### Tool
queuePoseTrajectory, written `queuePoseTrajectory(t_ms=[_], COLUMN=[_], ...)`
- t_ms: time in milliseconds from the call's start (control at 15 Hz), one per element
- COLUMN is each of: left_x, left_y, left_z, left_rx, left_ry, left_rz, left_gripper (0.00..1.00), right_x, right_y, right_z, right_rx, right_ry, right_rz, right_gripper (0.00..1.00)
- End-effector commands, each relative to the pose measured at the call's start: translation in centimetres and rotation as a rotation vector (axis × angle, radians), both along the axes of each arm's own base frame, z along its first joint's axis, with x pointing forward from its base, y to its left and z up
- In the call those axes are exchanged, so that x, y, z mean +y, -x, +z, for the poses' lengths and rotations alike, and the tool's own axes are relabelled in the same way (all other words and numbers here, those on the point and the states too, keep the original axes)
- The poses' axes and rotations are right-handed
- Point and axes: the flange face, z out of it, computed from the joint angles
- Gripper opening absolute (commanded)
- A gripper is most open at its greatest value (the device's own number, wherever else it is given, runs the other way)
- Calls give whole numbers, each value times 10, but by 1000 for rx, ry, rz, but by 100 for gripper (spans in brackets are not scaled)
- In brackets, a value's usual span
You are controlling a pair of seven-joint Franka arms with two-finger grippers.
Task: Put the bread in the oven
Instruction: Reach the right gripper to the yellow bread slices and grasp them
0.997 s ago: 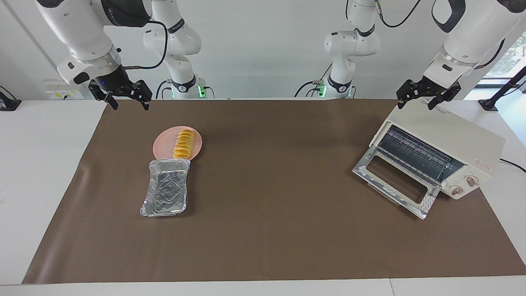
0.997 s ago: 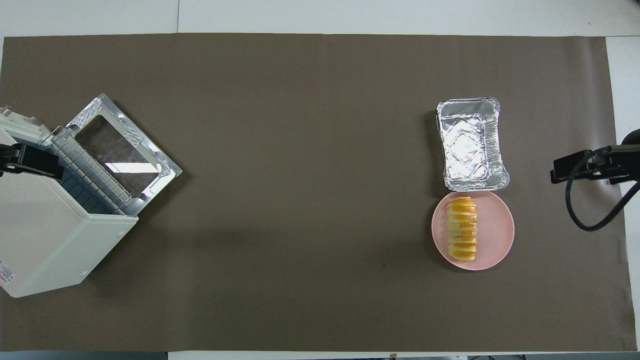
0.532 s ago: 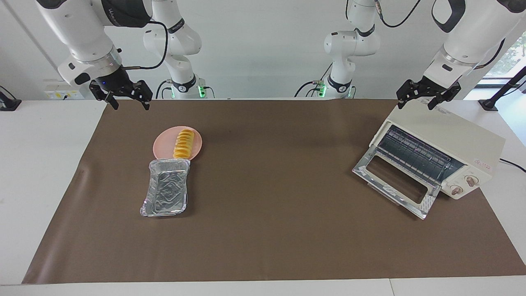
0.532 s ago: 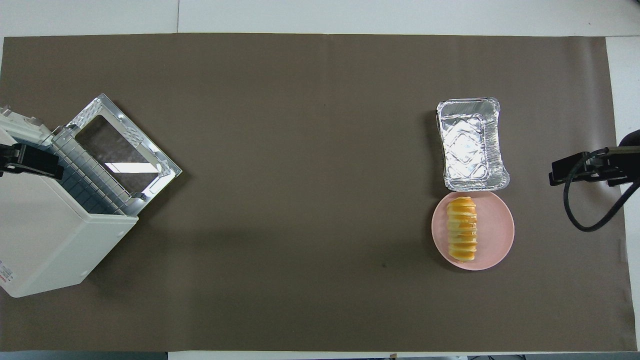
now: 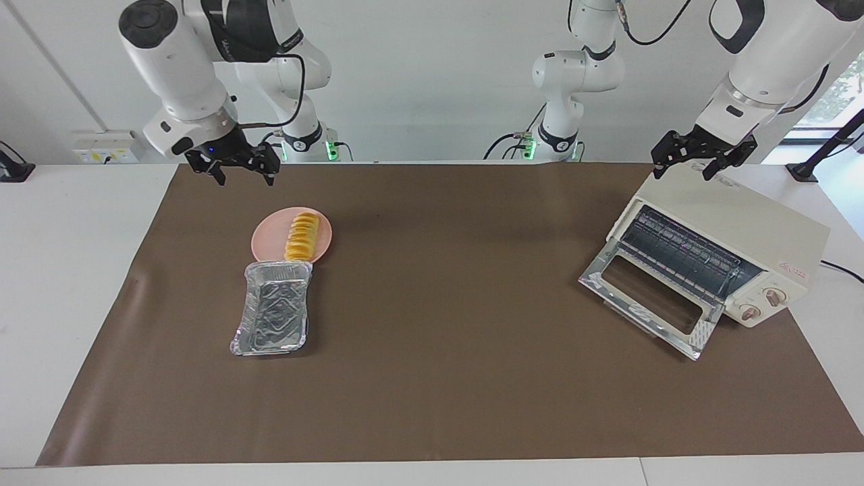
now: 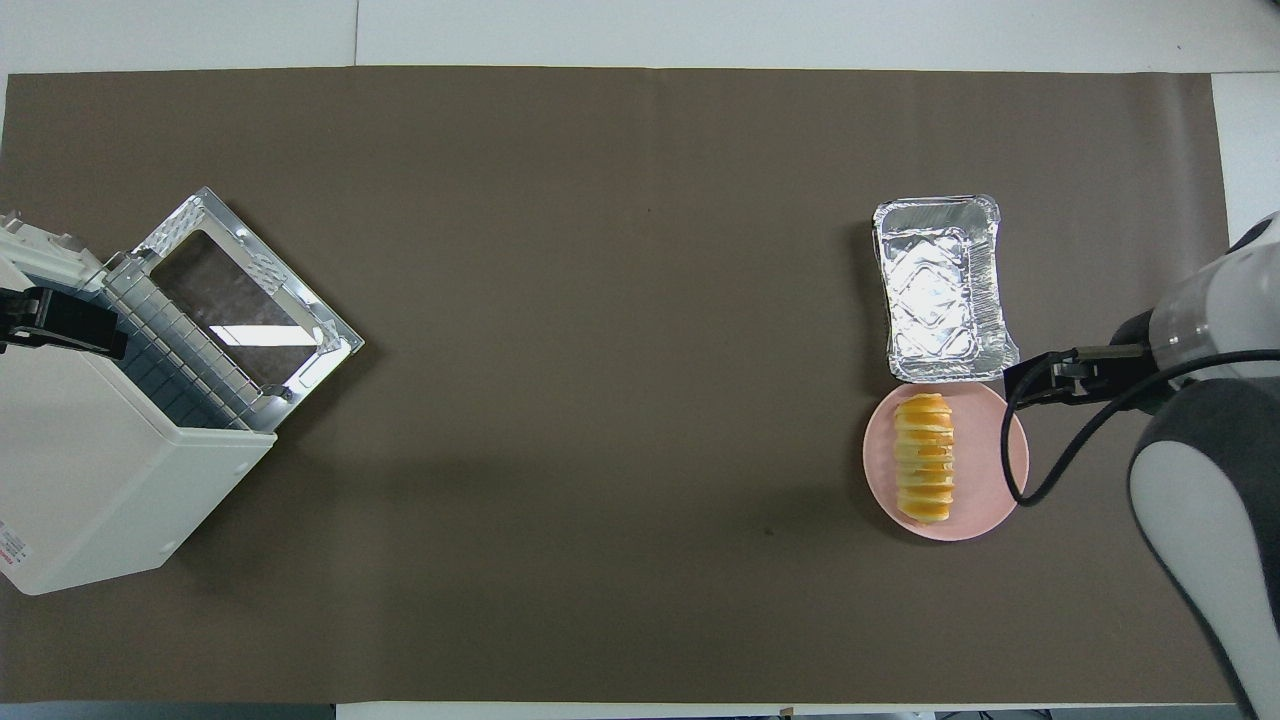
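The bread (image 5: 302, 236), a ridged yellow-orange loaf, lies on a round pink plate (image 5: 266, 237) toward the right arm's end of the table; it also shows in the overhead view (image 6: 925, 458). The cream-white oven (image 5: 749, 223) stands at the left arm's end with its glass door (image 5: 648, 297) dropped open and the wire rack showing. My right gripper (image 5: 244, 177) is open and empty, up in the air by the plate's rim (image 6: 1005, 440). My left gripper (image 5: 683, 169) is open and empty, waiting over the oven's top (image 6: 90, 480).
A crinkled silver foil tray (image 5: 273, 310) lies touching the plate, farther from the robots than it; it also shows in the overhead view (image 6: 940, 290). A brown mat (image 5: 459, 270) covers the table between plate and oven.
The right arm has swung in from the table's end toward the plate, its gripper now at the plate's rim as seen from above. The left arm, bread and oven have not moved.
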Motion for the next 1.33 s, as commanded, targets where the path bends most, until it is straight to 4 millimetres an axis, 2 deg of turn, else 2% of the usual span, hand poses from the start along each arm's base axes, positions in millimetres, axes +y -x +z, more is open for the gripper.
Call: queuePoseTrajectory(t_ms=[0, 199, 332, 465, 731, 1063, 1263], left_x=[2, 2, 2, 2, 3, 2, 2], left_y=[5, 5, 5, 5, 5, 5, 5], left_z=[0, 0, -1, -1, 0, -1, -1], left_rx=[-12, -12, -10, -10, -12, -10, -10], left_ry=[-1, -1, -1, -1, -1, -1, -1], left_rz=[-8, -8, -8, -8, -7, -8, -8], left_gripper=[100, 100, 100, 100, 100, 100, 100], right_x=[19, 20, 23, 23, 20, -6, -11], right_y=[35, 35, 43, 45, 36, 44, 51], right_z=[-47, -102, -132, -148, -170, -203, -215], right_rx=[-8, 34, 6, -25, -41, -32, -35], right_ry=[17, 14, 9, -4, -73, -70, -69], right_rz=[-7, -3, 14, 70, -1, -36, -35], right_gripper=[100, 100, 100, 100, 100, 100, 100])
